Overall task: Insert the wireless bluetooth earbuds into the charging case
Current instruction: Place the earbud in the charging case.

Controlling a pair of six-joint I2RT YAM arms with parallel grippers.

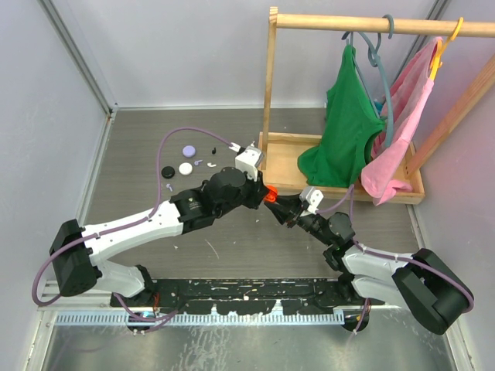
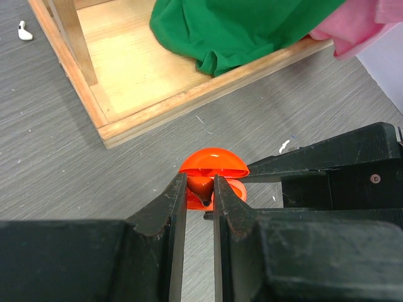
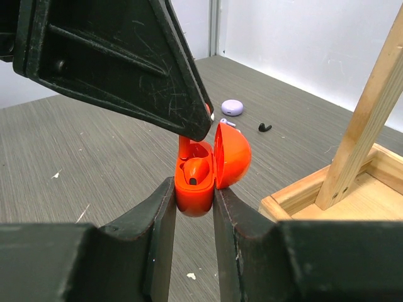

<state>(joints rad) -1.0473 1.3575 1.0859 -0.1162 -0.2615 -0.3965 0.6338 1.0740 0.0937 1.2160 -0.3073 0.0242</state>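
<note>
So, the left gripper [image 2: 200, 181] has its jaws nearly closed, just a thin slit btwn them, pinching the red earbud [image 3: 196, 170] at the tips. The bud sits down in the well of the charging case [image 3: 232, 154], stem down. The case is red-orange w/ the lid hinged open and standing upright. The right gripper [image 3: 192, 189] clamps the case body from both sides, jaws pressed against it and only as far apart as the case is wide. The two grippers meet nose to nose, left from above, right from below and the side.

In the top view the case is approx mid-tabletop, a bit right of centre, just off the near-left corner of the wooden tray [image 2: 126, 69].

Loose items lie left of centre, toward the far edge of the tabletop: lilac disc [image 1: 188, 151], white disc [image 1: 186, 168], black earbud [image 3: 264, 128] just right of the lilac disc, and a lilac earbud [image 1: 198, 163] beside the white disc. The white earbud [image 2: 24, 30] lies on the tabletop near the tray's left side.

The tray sits toward the far-right corner and carries a wooden rail. A green garment [image 2: 239, 31] and a pink garment [image 2: 371, 25] hang from the rail, w/ their lower ends bunched in the tray.
</note>
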